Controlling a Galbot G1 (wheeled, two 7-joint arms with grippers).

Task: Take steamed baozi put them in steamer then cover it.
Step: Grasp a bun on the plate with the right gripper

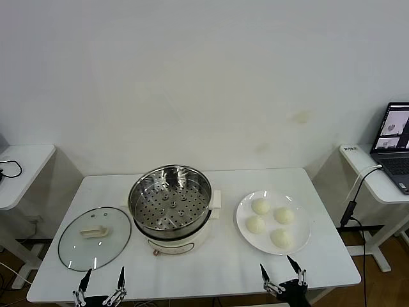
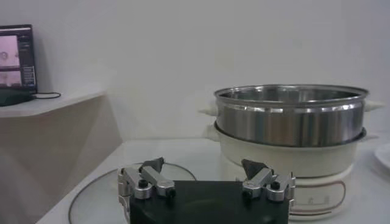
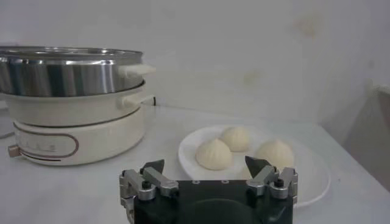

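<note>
On the white plate [image 1: 241,220] just ahead of my spread right gripper [image 1: 282,274] sit four buns [image 1: 260,206]; I should pinch one gently, left gripper [image 1: 101,282] waiting spread.

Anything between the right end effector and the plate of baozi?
No. In the head view, only bare table separates the right end effector from the plate holding the baozi.

Four baozi [image 1: 270,223] plated; steamer [image 1: 170,203] open; cover [image 1: 94,238] flat.
</note>
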